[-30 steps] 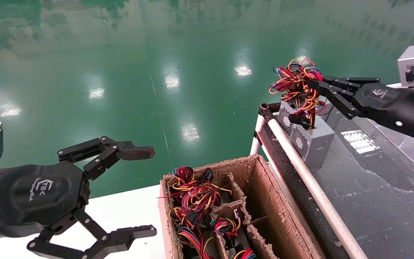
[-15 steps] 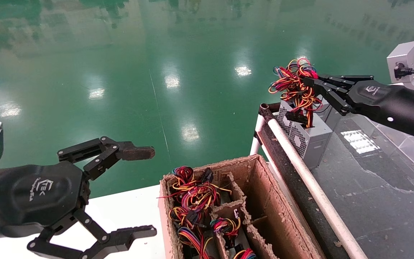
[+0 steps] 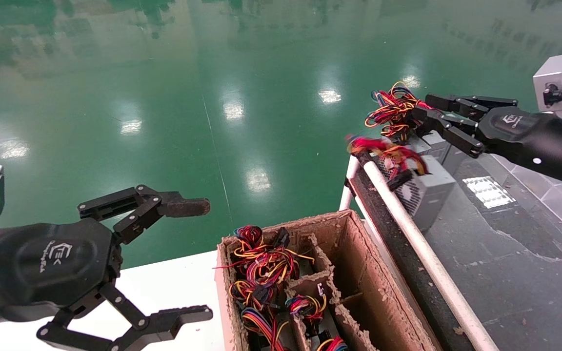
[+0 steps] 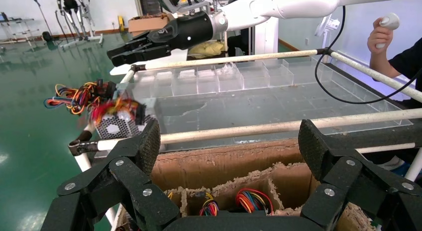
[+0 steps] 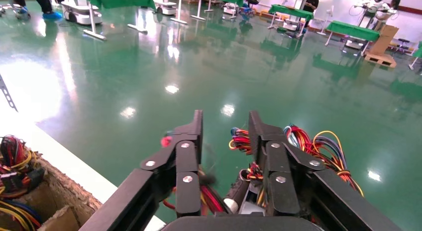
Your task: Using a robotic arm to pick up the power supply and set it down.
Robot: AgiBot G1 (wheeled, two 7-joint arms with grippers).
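Observation:
The power supply [image 3: 427,192], a grey metal box with a mesh fan face, rests on the dark conveyor surface at its far corner beside the white rail. Its coloured wire bundle [image 3: 392,109] spills over the corner, and a blurred part [image 3: 383,148] hangs lower by the rail end. The robotic arm's right gripper [image 3: 423,109] hovers just behind and above the wires, open, with coloured wires still between its fingers in the right wrist view [image 5: 226,121]. The left wrist view shows the power supply [image 4: 117,125] below that gripper [image 4: 112,54]. My left gripper [image 3: 208,259] is parked at the lower left, open and empty.
A worn cardboard box [image 3: 359,273] with dividers holds more wire bundles in the foreground. The white rail [image 3: 422,248] edges the dark conveyor surface [image 3: 505,253]. Clear plastic bins [image 4: 219,79] line its far side, and a person [image 4: 398,47] stands beyond. Green floor lies past the edge.
The right gripper has opened and let go of the wire bundle. Part of the bundle has dropped toward the rail end. The left arm has not moved.

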